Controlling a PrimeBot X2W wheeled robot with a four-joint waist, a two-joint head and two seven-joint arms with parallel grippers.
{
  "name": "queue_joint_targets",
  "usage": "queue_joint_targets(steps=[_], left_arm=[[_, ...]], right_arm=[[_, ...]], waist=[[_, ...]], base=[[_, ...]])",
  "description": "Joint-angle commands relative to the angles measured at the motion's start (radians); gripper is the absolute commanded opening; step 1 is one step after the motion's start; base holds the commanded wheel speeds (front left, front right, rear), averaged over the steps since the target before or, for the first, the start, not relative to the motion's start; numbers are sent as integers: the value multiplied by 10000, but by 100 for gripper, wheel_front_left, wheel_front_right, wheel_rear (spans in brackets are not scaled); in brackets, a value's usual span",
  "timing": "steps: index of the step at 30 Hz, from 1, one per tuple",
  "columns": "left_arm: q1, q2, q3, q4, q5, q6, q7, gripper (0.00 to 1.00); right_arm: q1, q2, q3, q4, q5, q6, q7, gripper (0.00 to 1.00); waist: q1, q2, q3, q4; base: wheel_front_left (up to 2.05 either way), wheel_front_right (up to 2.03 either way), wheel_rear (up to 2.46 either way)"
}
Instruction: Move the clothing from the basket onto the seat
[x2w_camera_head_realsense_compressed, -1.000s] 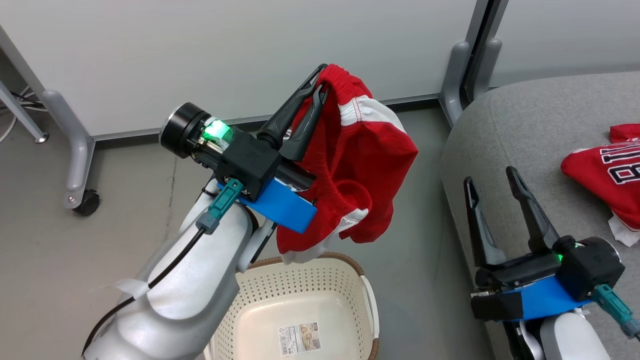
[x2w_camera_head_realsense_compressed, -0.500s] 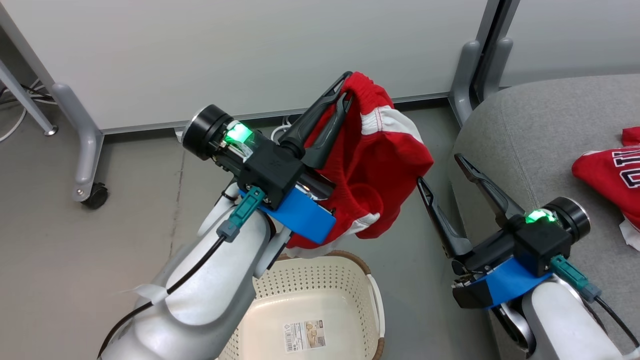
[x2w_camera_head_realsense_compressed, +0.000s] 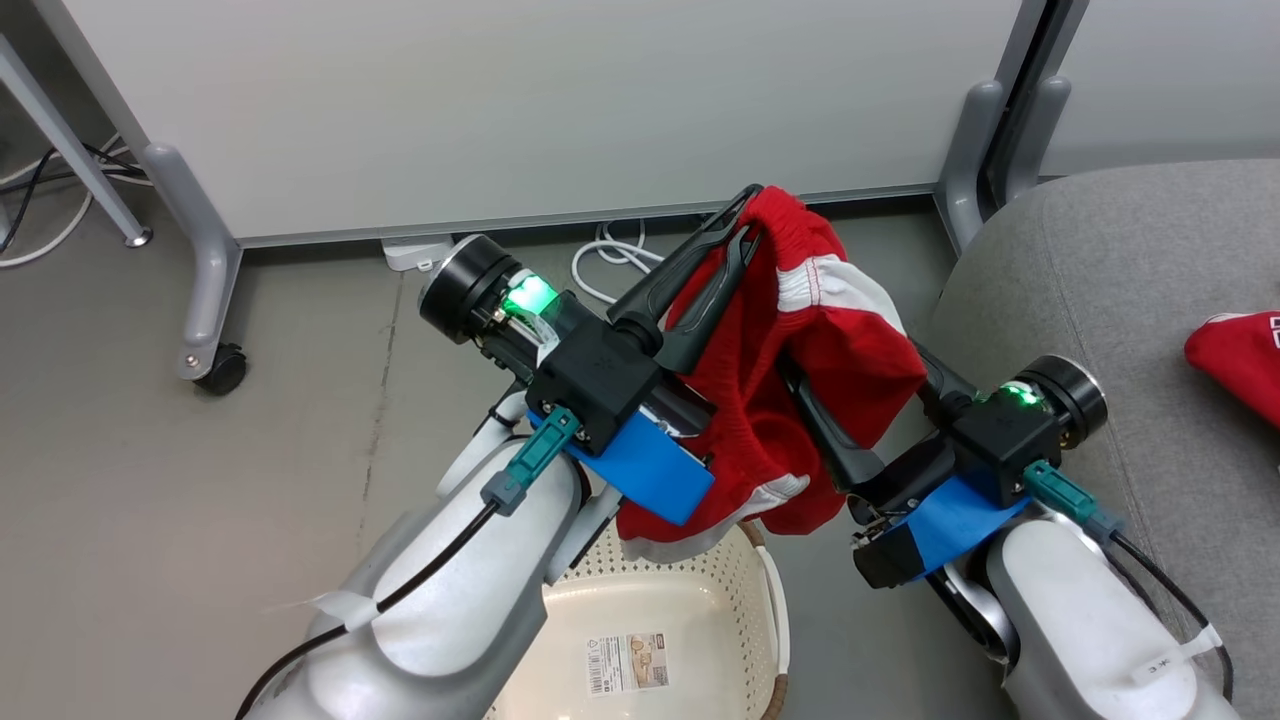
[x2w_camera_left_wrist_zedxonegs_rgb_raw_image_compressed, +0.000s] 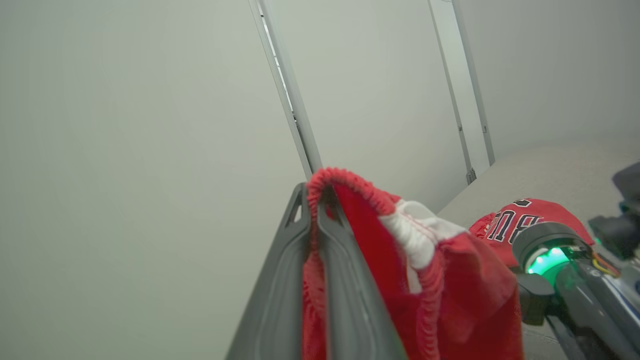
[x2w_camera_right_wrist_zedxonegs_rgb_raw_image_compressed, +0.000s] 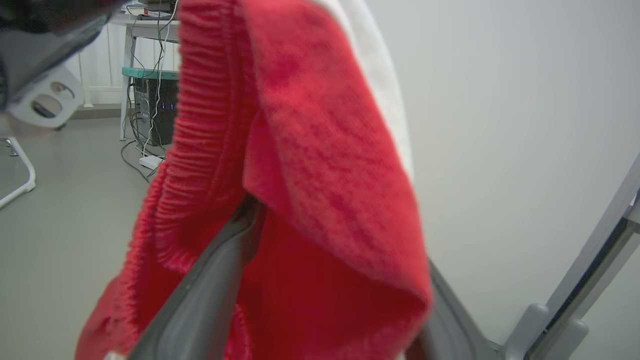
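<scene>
The left end effector (x2w_camera_head_realsense_compressed: 742, 214), fingers pressed together, pinches the waistband of the red shorts (x2w_camera_head_realsense_compressed: 770, 420), which hang in the air above the basket (x2w_camera_head_realsense_compressed: 772, 612) at its far rim. The right end effector (x2w_camera_head_realsense_compressed: 868, 392), fingers spread wide, straddles the hanging cloth. Bare floor (x2w_camera_head_realsense_compressed: 860, 630) separates the basket from the rounded edge of the seat (x2w_camera_head_realsense_compressed: 1110, 290), where the jersey (x2w_camera_head_realsense_compressed: 1240, 352) lies

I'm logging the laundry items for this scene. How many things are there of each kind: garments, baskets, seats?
Garments: 2 (red shorts with a white side band, red lettered jersey)
Baskets: 1 (cream perforated plastic basket)
Seats: 1 (grey fabric sofa)
Total: 4
</scene>
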Motion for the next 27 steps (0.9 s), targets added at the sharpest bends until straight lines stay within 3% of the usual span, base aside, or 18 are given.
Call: queue_joint_targets(steps=[1, 2, 27], left_arm=[[104, -16, 24, 25, 25, -48, -26, 0], [115, -24, 25, 45, 37, -59, -26, 0], [453, -115, 130, 407, 127, -268, -26, 0]], right_arm=[[-91, 28, 2, 64, 47, 2, -34, 31], [-53, 65, 0, 83, 74, 2, -34, 0], [404, 156, -304, -144, 270, 2, -34, 0]], waist=[[0, -1, 8, 26], [0, -1, 6, 37], [0, -1, -73, -34]], base=[[0, 0, 0], [0, 0, 0], [0, 0, 0]])
